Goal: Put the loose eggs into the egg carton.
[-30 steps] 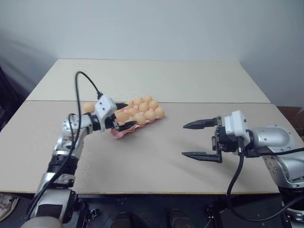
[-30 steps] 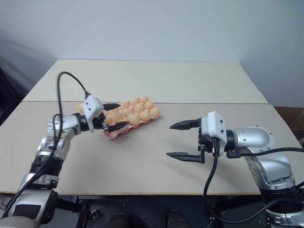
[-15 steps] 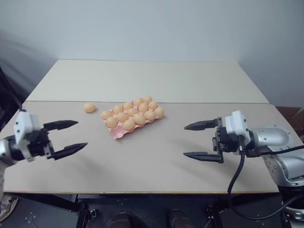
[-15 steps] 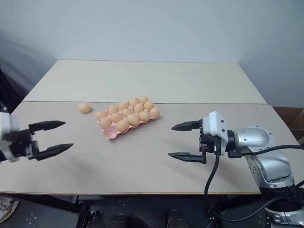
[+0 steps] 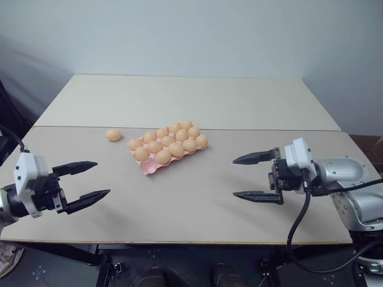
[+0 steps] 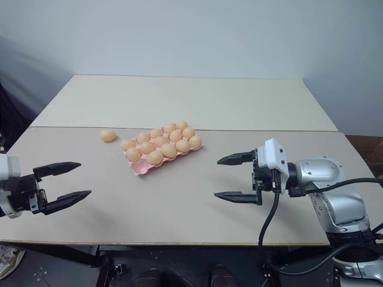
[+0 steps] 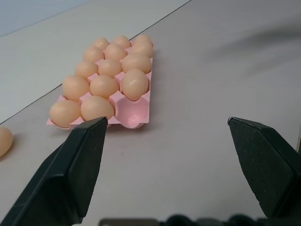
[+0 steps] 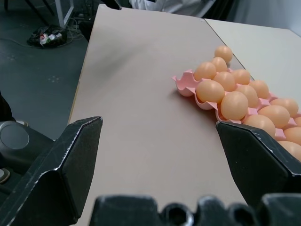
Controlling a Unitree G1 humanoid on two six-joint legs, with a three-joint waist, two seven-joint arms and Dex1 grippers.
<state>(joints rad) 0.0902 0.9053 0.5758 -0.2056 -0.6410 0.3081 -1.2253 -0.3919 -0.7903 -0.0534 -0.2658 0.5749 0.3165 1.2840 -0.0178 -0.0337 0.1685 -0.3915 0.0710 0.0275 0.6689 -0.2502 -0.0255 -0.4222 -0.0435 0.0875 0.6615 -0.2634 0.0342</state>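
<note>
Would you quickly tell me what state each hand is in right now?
Left hand: open, holding nothing.
Right hand: open, holding nothing.

– What's on the table (image 5: 197, 203)?
– A pink carton (image 5: 157, 168), tilted across the near tabletop, its cups full of eggs save one at the near corner.
– Anything else?
– One loose egg (image 5: 113, 135), just beside the carton's far left corner, apart from it.

Soft, even light; faint shadows, no glare, sharp.
</note>
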